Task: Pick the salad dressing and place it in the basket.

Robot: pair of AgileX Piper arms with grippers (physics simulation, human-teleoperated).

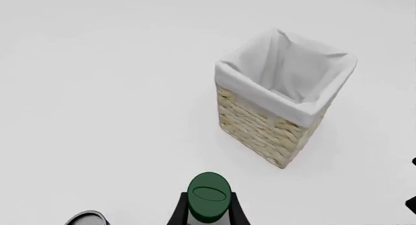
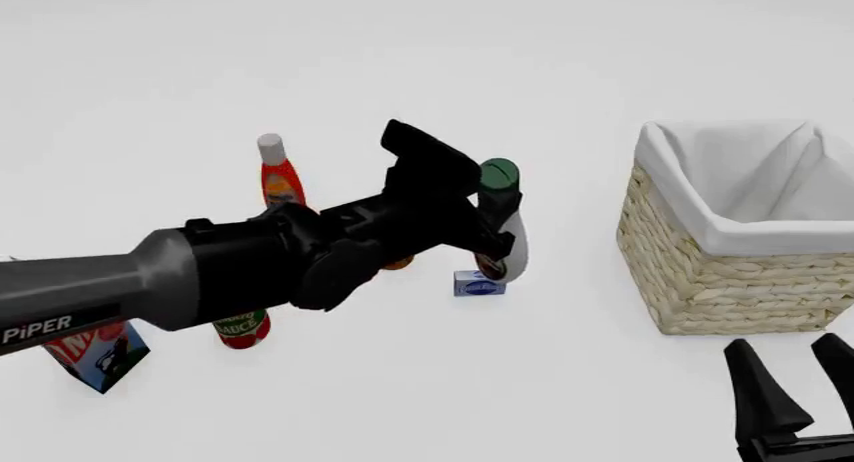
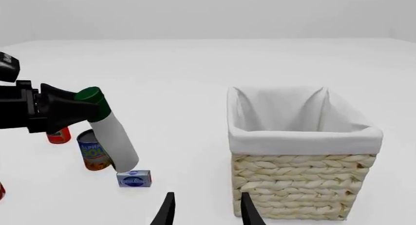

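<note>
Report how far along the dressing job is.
Done: the left gripper has the dressing clamped near its green cap and lifted off the table, tilted. In hand: carrying it toward the basket, which it has not reached. Left: move over the basket's open lining and release. The right gripper waits open.

The left arm reaches from the near left toward the centre, its gripper [image 2: 497, 207] clamped on the lifted salad dressing [image 2: 507, 237]. The right gripper [image 2: 798, 377] waits low at near right, fingers spread and holding nothing.

We see bright, even, diffuse light across a white table [image 2: 400, 62]; the basket [image 2: 727, 272] casts only a faint soft shadow, with no glare or blur.
</note>
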